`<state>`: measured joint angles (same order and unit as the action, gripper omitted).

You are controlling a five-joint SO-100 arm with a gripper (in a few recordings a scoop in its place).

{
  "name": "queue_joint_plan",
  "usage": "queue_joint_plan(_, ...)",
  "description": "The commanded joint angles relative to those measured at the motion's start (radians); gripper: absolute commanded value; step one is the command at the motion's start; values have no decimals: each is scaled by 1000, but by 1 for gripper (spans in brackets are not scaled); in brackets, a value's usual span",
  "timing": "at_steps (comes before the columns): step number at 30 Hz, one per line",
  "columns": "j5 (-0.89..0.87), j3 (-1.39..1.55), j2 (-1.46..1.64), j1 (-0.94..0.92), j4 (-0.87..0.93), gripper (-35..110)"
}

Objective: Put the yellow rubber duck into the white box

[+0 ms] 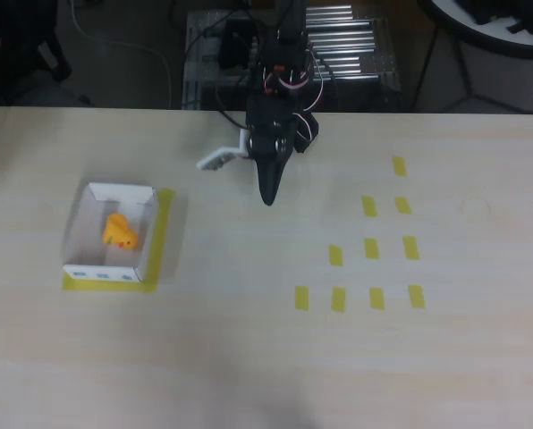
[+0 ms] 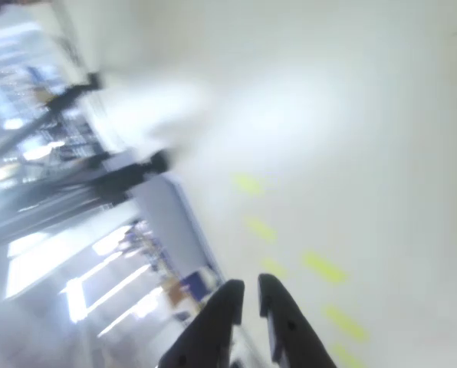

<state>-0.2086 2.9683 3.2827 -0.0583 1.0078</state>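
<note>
So the duck [image 1: 119,232] is sitting inside the box [image 1: 144,234] already, roughly in the middle of the tray floor, a bit tipped by the look of it, so I'd call the placing part done. The box sits on a yellow tape frame [image 1: 164,234] that pokes out along its right and bottom sides in the overhead view, which is probably just there to mark where the box belongs. The gripper [image 1: 267,194] is well apart from the box, over bare counter [image 1: 249,340] near the arm's base, pointing toward the bottom of the picture, holding nothing. In the wrist view the gripper [image 2: 248,291] has its two dark fingers nearly together with only a thin slit between them, so narrow and empty. That view is badly smeared, so not much else is readable there apart from some yellow tape marks [image 2: 323,267]. Over on the right of the overhead view there's a scatter of small tape marks [image 1: 372,248], my guess being start spots for the duck. Looks to me like the arm is still moving, out of the way.
</note>
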Motion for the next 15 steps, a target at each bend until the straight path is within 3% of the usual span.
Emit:
queue_joint_plan(1, -2, 86, 52, 34, 40, 0)
queue_joint_plan(15, 5, 80, 52, 44, 63, 3)
